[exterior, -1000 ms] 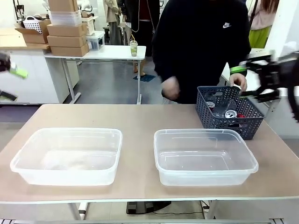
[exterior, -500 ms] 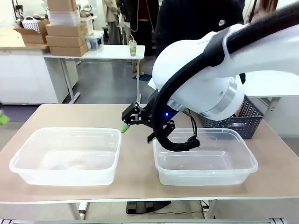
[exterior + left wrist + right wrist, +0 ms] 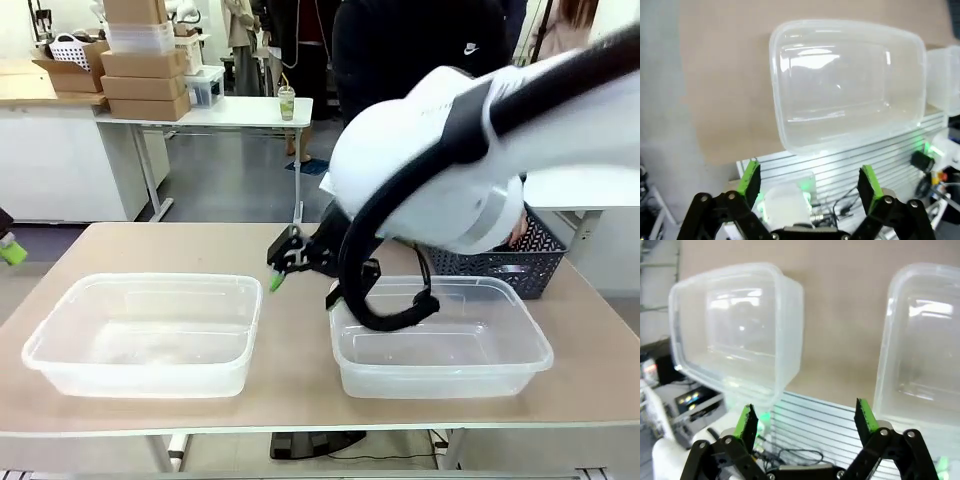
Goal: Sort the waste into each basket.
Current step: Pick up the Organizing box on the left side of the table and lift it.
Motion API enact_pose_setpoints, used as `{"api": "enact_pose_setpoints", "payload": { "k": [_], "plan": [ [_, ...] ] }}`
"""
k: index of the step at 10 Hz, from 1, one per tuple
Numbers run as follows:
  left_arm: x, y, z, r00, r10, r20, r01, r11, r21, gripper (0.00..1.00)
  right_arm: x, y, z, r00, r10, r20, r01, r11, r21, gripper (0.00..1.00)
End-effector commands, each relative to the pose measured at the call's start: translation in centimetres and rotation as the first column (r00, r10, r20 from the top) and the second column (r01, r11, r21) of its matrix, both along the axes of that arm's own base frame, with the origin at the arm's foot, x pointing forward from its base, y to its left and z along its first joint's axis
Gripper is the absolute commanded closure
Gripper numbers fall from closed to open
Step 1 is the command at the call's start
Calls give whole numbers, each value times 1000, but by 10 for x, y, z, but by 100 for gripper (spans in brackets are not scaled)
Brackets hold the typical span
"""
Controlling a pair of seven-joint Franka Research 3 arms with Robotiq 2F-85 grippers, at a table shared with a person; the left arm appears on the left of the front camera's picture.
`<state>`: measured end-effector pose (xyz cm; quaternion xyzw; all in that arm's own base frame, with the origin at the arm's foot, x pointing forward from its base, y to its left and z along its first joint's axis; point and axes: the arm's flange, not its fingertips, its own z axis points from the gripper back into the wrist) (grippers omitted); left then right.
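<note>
Floor (image 3: 230, 170): grey, beyond your table (image 3: 150, 245).
Far left: you see stacked cardboard boxes (image 3: 140, 75) on a white table (image 3: 240, 112).
Far middle: a drink cup (image 3: 286, 102) on that table.

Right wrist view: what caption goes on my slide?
Right gripper, open and empty, above a clear tub and a second tub's edge.

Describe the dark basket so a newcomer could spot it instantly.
On the tan table, look to the far right corner, behind the white right arm. The dark blue basket sits beyond the right-hand clear tub; unlike that see-through tub, its walls are lattice.
</note>
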<state>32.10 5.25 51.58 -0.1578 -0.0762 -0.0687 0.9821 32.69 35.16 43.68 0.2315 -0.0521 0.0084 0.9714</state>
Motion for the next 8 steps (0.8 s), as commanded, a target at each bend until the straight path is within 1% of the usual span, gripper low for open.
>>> {"api": "enact_pose_setpoints", "payload": {
  "k": [1, 2, 3, 4, 5, 6, 7, 8],
  "plan": [
    [13, -12, -51, 989, 144, 35, -146, 987, 70, 0, 0, 63, -6, 996, -92, -17, 86, 977, -197, 0],
    [10, -13, -71, 994, 104, 40, -108, 989, 103, 0, 0, 81, -11, 994, -107, -29, 98, 968, -232, 0],
    [8, -16, -88, 997, 71, 41, -76, 989, 126, 0, -1, 102, -22, 990, -140, -24, 128, 951, -281, 0],
    [6, -25, -105, 997, 49, 52, -56, 988, 145, 0, -3, 121, -33, 990, -141, -9, 132, 945, -299, 0],
    [7, -27, -120, 996, 55, 76, -68, 982, 174, 0, -3, 134, -36, 983, -180, 37, 182, 930, -318, 0],
    [9, -35, -127, 987, 87, 132, -111, 976, 190, 0, -2, 148, -42, 978, -196, 71, 208, 909, -362, 0],
    [12, -37, -131, 988, 76, 133, -102, 975, 197, 0, 2, 160, -53, 975, -199, 102, 224, 878, -424, 0],
    [16, -40, -132, 994, 75, 76, -88, 979, 182, 0, 16, 166, -59, 946, -276, 173, 323, 859, -396, 0]
  ]
}}
